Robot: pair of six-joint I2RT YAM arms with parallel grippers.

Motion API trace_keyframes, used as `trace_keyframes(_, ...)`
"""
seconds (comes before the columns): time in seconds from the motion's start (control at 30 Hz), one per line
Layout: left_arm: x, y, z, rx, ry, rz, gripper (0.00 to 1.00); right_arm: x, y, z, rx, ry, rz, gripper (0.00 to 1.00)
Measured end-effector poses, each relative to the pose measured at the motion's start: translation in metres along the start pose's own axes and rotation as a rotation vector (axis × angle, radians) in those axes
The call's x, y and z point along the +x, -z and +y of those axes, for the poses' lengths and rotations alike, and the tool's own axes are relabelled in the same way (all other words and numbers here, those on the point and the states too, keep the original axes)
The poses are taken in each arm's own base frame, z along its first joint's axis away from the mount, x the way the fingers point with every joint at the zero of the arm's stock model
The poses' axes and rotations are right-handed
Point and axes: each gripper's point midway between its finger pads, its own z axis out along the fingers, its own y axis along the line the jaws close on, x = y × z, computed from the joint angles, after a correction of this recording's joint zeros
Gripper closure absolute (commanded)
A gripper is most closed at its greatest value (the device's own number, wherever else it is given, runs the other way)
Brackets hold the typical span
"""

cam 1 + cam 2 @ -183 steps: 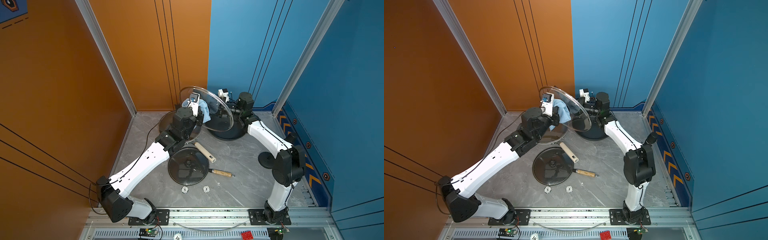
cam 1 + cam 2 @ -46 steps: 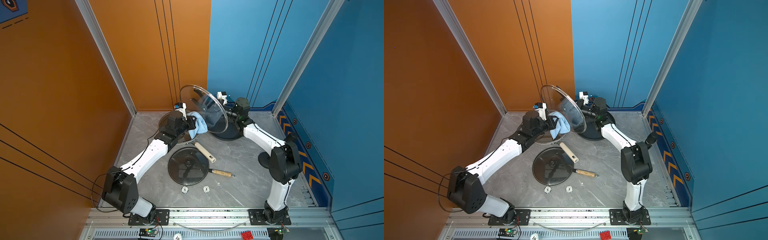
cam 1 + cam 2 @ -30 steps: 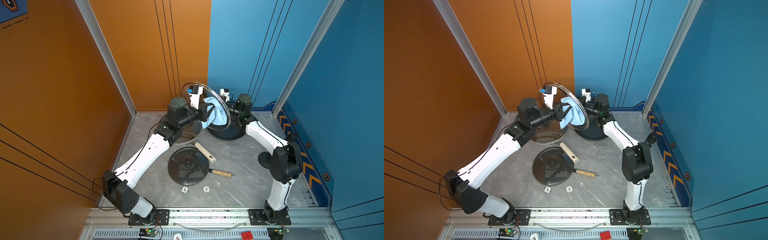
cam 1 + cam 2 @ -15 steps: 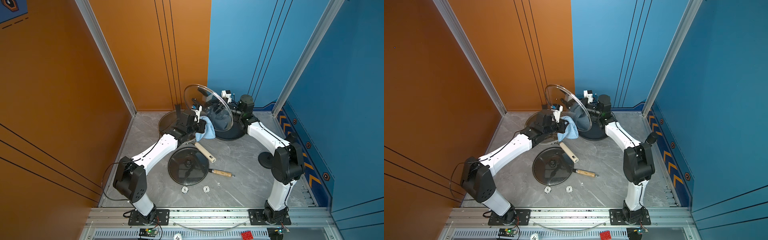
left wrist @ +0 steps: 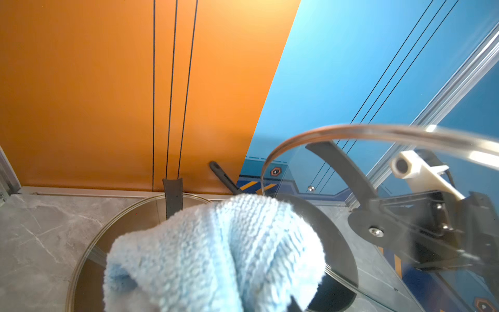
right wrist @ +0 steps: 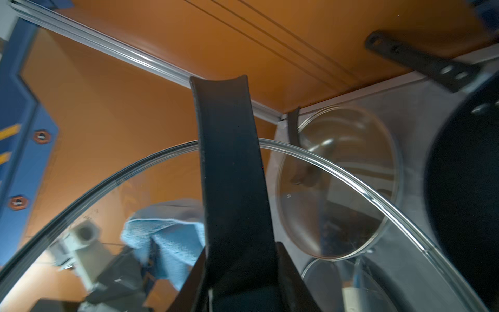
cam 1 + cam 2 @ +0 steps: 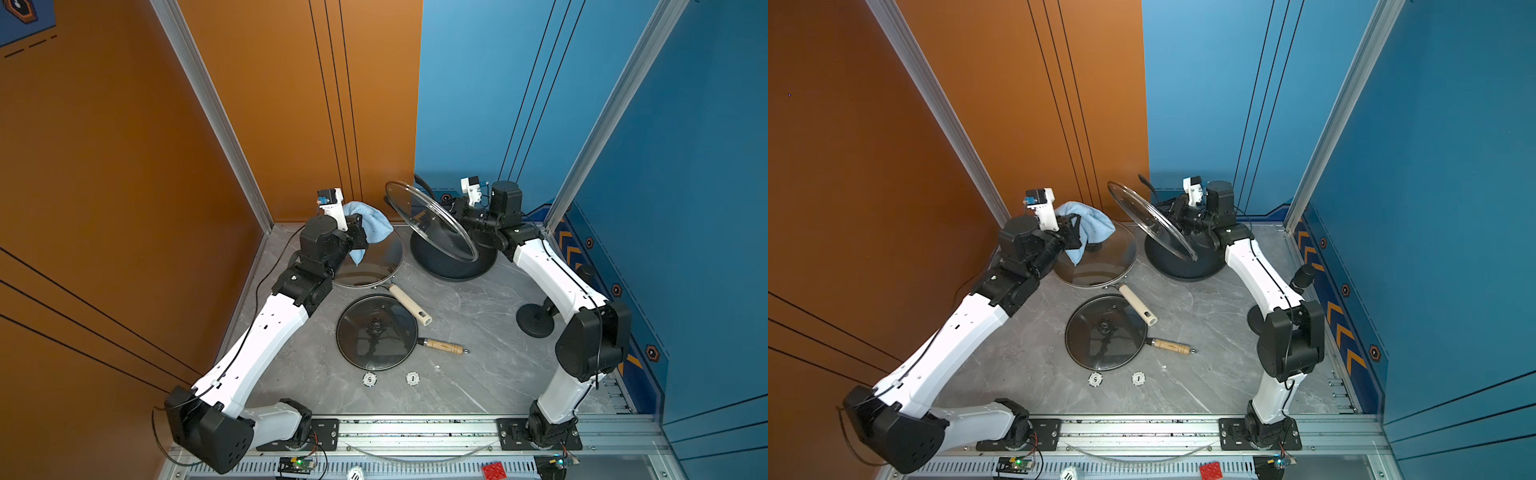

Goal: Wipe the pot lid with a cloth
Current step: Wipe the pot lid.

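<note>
Light-blue towel cloth [image 5: 216, 256]: soft, ribbed, matt. Round clear glass lid [image 7: 432, 222]: glossy, smooth; its black arched handle [image 6: 232, 175] matt plastic. Grey marble-look tabletop [image 7: 478, 353] smooth.

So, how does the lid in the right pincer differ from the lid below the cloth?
The raised lid stands steeply tilted in the air; the low lid lies flat. The right pincer grips the raised lid by its handle; no pincer holds the low lid. Both are round clear glass with black handles.

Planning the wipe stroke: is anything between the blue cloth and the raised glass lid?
Nothing visible: only air separates the light-blue microfibre cloth from the tilted clear glass pot lid; another glass lid lies flat below.
</note>
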Motion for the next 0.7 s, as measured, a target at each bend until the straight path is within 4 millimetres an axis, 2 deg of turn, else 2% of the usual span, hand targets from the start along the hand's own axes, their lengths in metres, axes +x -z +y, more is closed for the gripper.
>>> trace_keyframes(0.1,-0.012,0.011,-0.002,-0.002,-0.005,0.010,0.78,0.004,0.011,-0.006,0.211,0.240,-0.068,0.99)
trace_keyframes(0.23,-0.019,0.021,-0.009,0.008,-0.010,0.042,0.78,0.016,0.020,0.000,0.417,0.561,-0.141,0.99)
trace_keyframes(0.33,-0.019,0.026,-0.015,0.024,-0.005,0.071,0.79,0.023,0.018,0.004,0.504,0.762,-0.189,1.00)
trace_keyframes(0.43,-0.017,0.028,-0.025,0.056,0.028,0.099,0.79,0.019,0.015,-0.001,0.591,0.875,-0.225,1.00)
trace_keyframes(0.5,-0.011,0.024,-0.038,0.106,0.042,0.132,0.79,0.012,0.015,-0.004,0.636,0.907,-0.250,1.00)
trace_keyframes(0.57,0.005,0.016,-0.061,0.181,0.045,0.197,0.79,0.003,0.016,-0.007,0.672,0.911,-0.284,1.00)
trace_keyframes(0.7,0.057,-0.001,-0.106,0.331,0.027,0.393,0.77,-0.009,0.017,-0.008,0.703,0.904,-0.347,1.00)
